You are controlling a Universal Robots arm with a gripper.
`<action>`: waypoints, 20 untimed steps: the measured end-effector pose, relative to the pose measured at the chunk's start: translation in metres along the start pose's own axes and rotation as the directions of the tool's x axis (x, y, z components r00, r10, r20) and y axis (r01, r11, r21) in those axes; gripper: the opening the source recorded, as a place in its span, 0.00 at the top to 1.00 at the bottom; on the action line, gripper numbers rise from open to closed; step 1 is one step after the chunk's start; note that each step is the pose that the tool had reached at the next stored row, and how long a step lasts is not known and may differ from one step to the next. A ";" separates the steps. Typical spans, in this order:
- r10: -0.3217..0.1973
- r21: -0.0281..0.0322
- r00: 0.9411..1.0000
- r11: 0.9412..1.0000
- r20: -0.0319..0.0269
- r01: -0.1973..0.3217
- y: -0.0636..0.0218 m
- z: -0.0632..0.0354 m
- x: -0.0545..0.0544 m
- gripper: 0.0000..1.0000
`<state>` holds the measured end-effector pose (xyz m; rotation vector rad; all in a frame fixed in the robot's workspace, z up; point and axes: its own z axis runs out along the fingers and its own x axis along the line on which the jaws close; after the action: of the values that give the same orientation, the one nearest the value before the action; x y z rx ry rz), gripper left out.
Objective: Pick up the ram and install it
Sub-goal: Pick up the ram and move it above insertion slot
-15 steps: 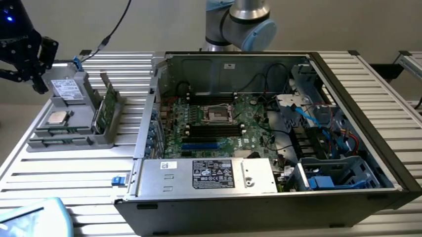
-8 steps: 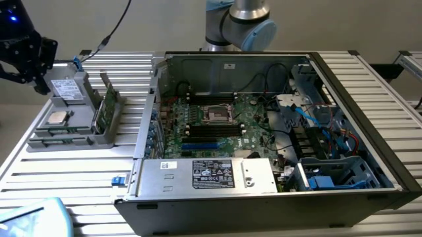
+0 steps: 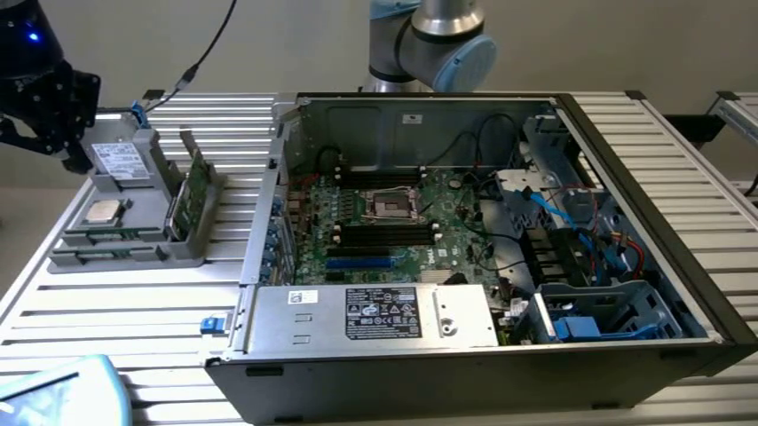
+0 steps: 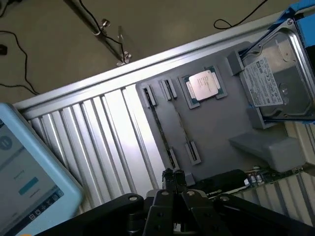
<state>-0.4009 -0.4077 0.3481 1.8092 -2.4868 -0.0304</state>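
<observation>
Ram (image 4: 160, 129): thin stick, seemingly on edge in the outermost slot of the grey tray (image 4: 216, 128), on the counter (image 4: 98, 128), at the exterior view's left.
Ram axis: long axis runs along the tray's near edge, left to right in the exterior view.
Pincer (image 4: 172, 176): tips pressed together, closed, gripping nothing.
Pincer to ram: arm hangs high over the tray's far-left corner, so the ram lies below and toward the near side, well apart from the tips.
Judgement: as I read it, the tips would need to open and line up across the stick's thin width.
Neighbour slot: a second slot just beside the ram looks to hold another thin stick, though I can't be sure.
CPU (image 4: 204, 84): just beyond the slots, on the far side.
Drive (image 4: 280, 78): farther back on the tray.
Card (image 3: 190, 191): upright at the tray's right end, close to the ram's tip and the likeliest snag.
Tablet (image 4: 24, 182): near corner, apart from the tray.
Case (image 3: 391, 120): open, to the right, with black slots (image 3: 382, 232) on the board.
</observation>
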 end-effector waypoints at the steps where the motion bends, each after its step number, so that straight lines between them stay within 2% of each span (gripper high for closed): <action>1: -0.020 0.001 1.000 1.000 -0.001 0.020 0.0000 0.0008 0.000 0.89; 5: -0.092 0.003 0.996 0.996 -0.004 0.092 -0.0002 0.0038 0.000 0.89; 8: -0.147 0.005 0.989 0.989 -0.004 0.147 -0.0003 0.0061 0.000 0.89; 11: -0.201 0.005 0.980 0.980 0.003 0.201 -0.0003 0.0082 0.000 0.89; 14: -0.256 0.006 0.967 0.967 0.010 0.256 -0.0004 0.0096 0.000 0.89; 16: -0.286 0.006 0.958 0.958 0.011 0.286 0.0003 0.0102 0.000 0.89; 20: -0.311 0.006 0.950 0.950 0.009 0.311 0.0066 0.0107 0.002 0.89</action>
<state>-0.4084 -0.4077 0.3379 2.1885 -2.1817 -0.0495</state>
